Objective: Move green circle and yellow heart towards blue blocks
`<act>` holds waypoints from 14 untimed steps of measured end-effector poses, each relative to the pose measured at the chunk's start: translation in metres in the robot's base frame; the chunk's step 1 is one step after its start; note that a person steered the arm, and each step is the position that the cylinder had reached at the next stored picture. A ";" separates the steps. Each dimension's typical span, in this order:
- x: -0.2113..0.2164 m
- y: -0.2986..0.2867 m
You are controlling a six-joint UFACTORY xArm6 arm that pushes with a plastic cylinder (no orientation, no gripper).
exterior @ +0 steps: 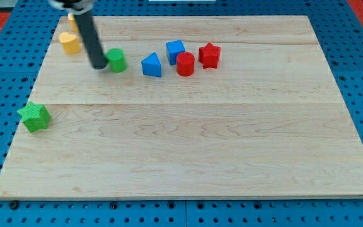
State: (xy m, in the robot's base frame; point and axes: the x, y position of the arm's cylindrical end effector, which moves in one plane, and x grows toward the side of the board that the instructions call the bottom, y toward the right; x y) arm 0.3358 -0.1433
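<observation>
In the camera view, my tip (98,65) sits on the wooden board (188,145), pressed against the left side of the green circle (116,60); it is a plain rod end, with nothing to spread or pinch. Taking the green circle as my landmark: the yellow heart (70,43) lies up and to its left, just past the rod. Another yellow block (72,21) shows further up behind the rod, its shape hidden. To the circle's right, with bare board between, stands the blue triangle (152,65), and the blue cube (176,50) is just beyond that, slightly higher. The red cylinder (185,64) touches the cube's lower right, and the red star (210,55) stands beside it. The green star (34,117) lies well below and left of the circle.
</observation>
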 end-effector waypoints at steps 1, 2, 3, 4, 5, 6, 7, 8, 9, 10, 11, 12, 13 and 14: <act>-0.012 0.028; -0.011 0.012; 0.029 -0.054; 0.025 -0.132; -0.020 -0.161; -0.045 -0.103; -0.052 -0.055; -0.054 -0.066; -0.070 -0.057; -0.079 -0.051; -0.092 -0.051; -0.095 -0.035; -0.103 -0.028; -0.116 -0.027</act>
State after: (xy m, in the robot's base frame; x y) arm 0.2193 -0.1700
